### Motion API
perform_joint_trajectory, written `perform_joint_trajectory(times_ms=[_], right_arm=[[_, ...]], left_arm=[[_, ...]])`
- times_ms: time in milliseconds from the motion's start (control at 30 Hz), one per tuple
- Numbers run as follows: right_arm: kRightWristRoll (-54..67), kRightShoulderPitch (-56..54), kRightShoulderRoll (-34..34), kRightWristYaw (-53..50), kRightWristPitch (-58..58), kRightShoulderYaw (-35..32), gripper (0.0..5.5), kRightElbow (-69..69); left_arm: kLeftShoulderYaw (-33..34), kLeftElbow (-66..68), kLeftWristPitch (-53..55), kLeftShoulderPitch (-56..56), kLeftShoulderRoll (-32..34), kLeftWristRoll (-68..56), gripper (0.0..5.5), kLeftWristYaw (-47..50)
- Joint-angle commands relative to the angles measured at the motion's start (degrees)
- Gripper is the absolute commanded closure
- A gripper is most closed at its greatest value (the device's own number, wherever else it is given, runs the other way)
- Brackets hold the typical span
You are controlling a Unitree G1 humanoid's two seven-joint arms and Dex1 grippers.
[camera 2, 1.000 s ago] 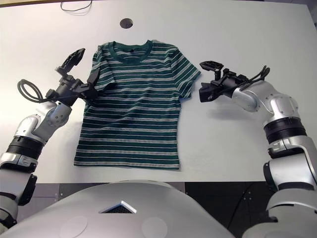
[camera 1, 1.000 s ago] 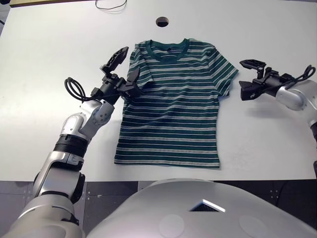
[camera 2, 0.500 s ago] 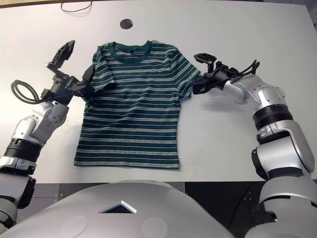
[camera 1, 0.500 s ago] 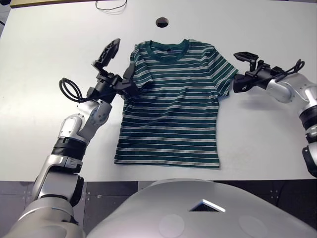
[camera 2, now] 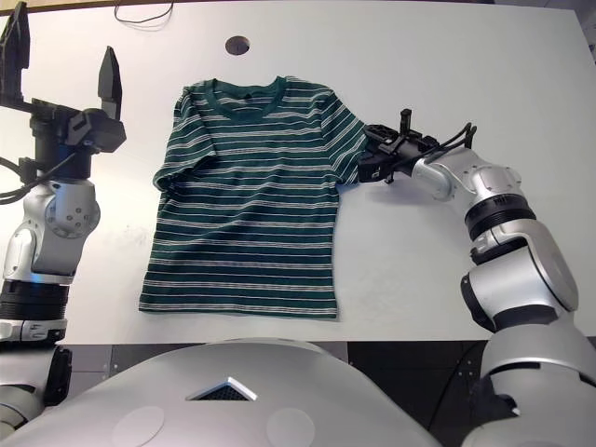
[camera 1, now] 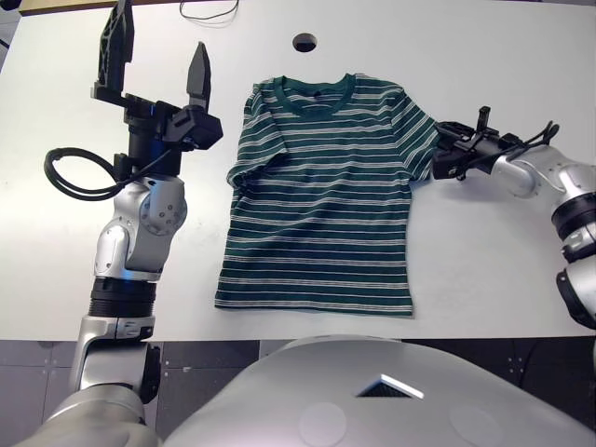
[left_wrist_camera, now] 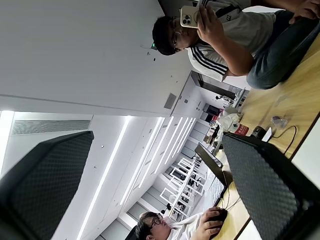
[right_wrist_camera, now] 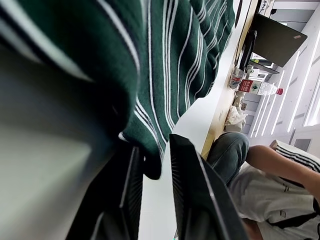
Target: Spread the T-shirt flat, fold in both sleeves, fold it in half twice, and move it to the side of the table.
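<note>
The right arm's fingers (camera 1: 450, 160) were closed to a narrow gap on the hem of the right sleeve (camera 1: 421, 140); in the right wrist view a fold of striped cloth sat pinched between the two dark pads. The left arm's fingers (camera 1: 198, 79) stood spread wide and pointed upward with nothing between them, raised above the tabletop (camera 1: 521, 56) and apart from the cloth on its left side. Between the two arms lay the dark green T-shirt with thin white stripes (camera 1: 321, 196), front up near the middle of the white tabletop, collar toward the far edge and hem toward the robot. Its body was spread fairly flat, and the left sleeve (camera 1: 244, 172) looked already drawn in over the body, its edge rumpled. The cloth would likely handle as light, limp and easily creased, with no stiffness to carry a fold, so a pinch at a hem or seam edge, as at the right sleeve, seemed the sound hold, with the cloth carried low across the body so it would not drag the rest. By count there were one T-shirt with two sleeves, two pairs of fingers, one dark round hole (camera 1: 304, 41) in the tabletop beyond the collar, and one thin black cable loop (camera 1: 209, 11) at the far edge
</note>
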Motion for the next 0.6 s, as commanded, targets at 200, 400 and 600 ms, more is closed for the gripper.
perform_joint_trajectory(times_ms=[200,400,600], right_arm=[[-2.00,3.67,2.85,0.32,0.48,2.66,5.37,3.83],[0.19,4.36,2.41,-3.05,-0.07,0.35,5.37,0.93],[2.87,7.08,1.42,-6.19,0.08,-3.56,5.37,-7.24]], left_arm=[[0.66,-0.65,-0.56,1.29,-1.03,-0.25,0.76,-0.29],[0.46,0.13,-1.07,1.94,-1.56,-0.69,0.76,-0.42],[0.04,1.23,-1.52,1.94,-2.05,-0.86,0.76,-0.43]])
